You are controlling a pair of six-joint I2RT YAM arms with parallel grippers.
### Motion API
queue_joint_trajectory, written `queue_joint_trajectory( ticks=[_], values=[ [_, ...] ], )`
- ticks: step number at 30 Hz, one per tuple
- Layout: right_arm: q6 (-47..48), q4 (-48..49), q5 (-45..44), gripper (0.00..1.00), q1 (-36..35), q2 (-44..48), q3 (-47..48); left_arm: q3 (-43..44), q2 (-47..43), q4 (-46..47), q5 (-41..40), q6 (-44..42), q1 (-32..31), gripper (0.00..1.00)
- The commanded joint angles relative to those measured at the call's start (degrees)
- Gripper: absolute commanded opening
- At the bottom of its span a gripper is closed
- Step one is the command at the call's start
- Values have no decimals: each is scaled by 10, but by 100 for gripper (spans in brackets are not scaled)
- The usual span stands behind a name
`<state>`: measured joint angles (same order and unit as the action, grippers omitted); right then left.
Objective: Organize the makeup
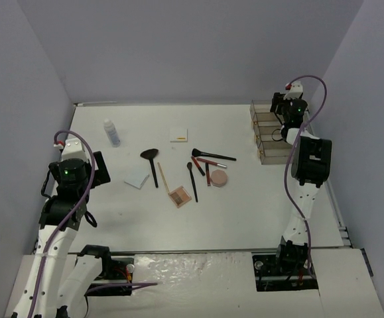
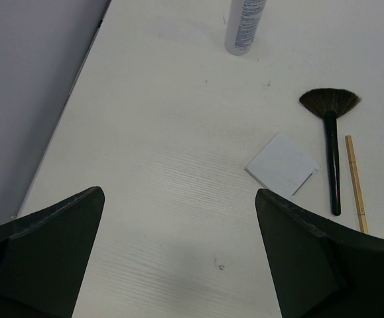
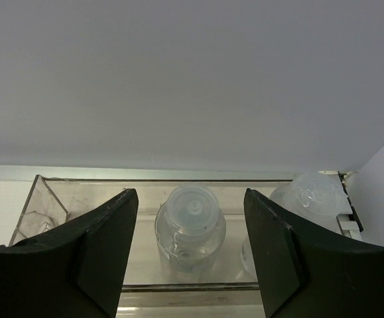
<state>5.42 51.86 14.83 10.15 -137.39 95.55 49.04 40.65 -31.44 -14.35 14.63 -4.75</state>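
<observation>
My right gripper (image 3: 190,193) hangs open over the back compartment of the clear organizer (image 3: 51,202), its fingers either side of a clear white-capped bottle (image 3: 190,233) standing there, with gaps on both sides. A second bottle (image 3: 308,193) stands to its right. My left gripper (image 2: 178,252) is open and empty above bare table. A third bottle (image 1: 112,132) stands at the far left. The rest of the makeup lies mid-table: fan brush (image 1: 150,159), white pad (image 1: 137,176), tan pencil (image 1: 163,177), brown palette (image 1: 180,196), black brushes (image 1: 192,179), red pencils (image 1: 208,174), pink compact (image 1: 219,178).
The organizer (image 1: 271,132) sits at the table's far right, against the right wall. Another white pad (image 1: 178,134) lies toward the back centre. Grey walls close the table in on the left, back and right. The left arm (image 1: 72,175) stays near the left edge.
</observation>
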Motion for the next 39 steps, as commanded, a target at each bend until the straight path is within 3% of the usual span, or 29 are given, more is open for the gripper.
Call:
queue_joint_trajectory(
  ticks=[1, 7, 12, 16, 20, 31, 39],
  values=[
    [-36, 35, 11, 71, 3, 128, -15, 11, -6, 30, 7, -4, 4, 97],
    [-166, -24, 29, 85, -4, 311, -136, 9, -11, 31, 32, 24, 4, 97],
    [-192, -75, 24, 99, -37, 491, -290, -4, -3, 68, 52, 31, 4, 97],
    [-192, -157, -10, 100, -77, 601, -364, -4, 27, 107, 40, 34, 5, 97],
    [-230, -160, -10, 100, -104, 739, -467, -10, 89, 202, 21, 51, 6, 97],
    [-143, -217, -41, 100, -228, 809, -500, 29, 374, 465, -33, -17, 8, 97],
    [-128, -210, -5, 100, -240, 820, -503, 127, 551, 503, 9, -52, 33, 97]
  ],
)
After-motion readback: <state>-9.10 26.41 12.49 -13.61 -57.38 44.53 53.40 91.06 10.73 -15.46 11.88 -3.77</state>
